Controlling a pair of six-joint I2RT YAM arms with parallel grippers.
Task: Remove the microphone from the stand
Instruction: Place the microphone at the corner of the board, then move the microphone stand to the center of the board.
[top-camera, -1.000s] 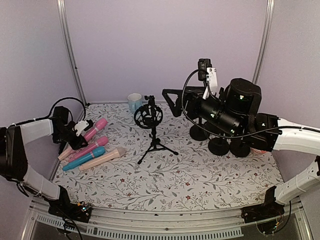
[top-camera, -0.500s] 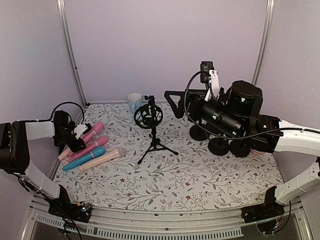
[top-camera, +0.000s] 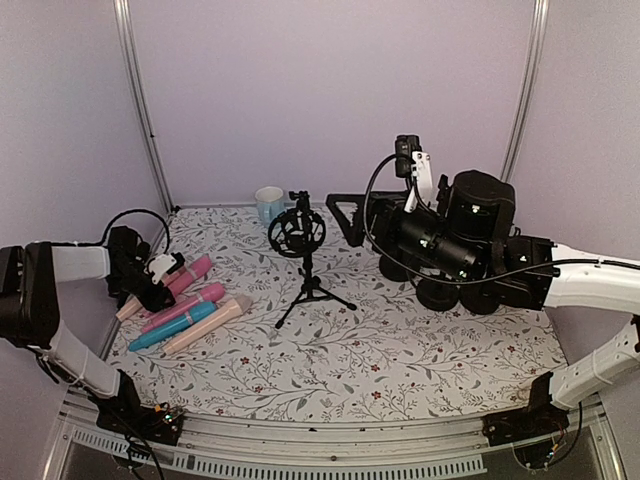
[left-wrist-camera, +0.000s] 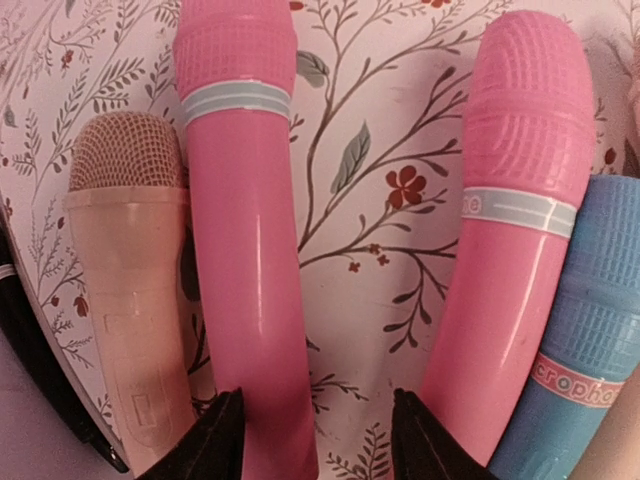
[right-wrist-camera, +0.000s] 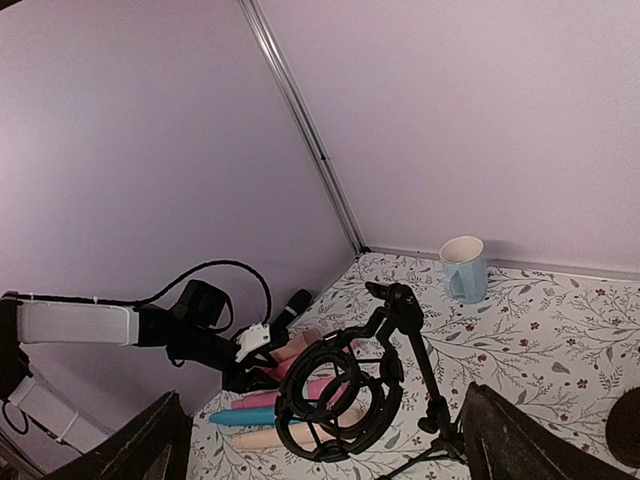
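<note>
Left gripper (left-wrist-camera: 316, 445): fingers apart over one pink microphone (left-wrist-camera: 245, 230), its handle between them. We count five microphones (top-camera: 185, 305) flat on the table (top-camera: 400, 350): two pink, two beige, one blue. Stand (top-camera: 303, 255) upright, well apart. Right gripper (top-camera: 343, 208) spread wide near it. One mug (top-camera: 268, 204) behind.

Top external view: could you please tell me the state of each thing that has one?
Stand: upright, holding no microphone.
Mug: upright.
Microphones: lying flat on the table.
Left gripper: open, over a pink microphone.
Right gripper: open, empty.
</note>
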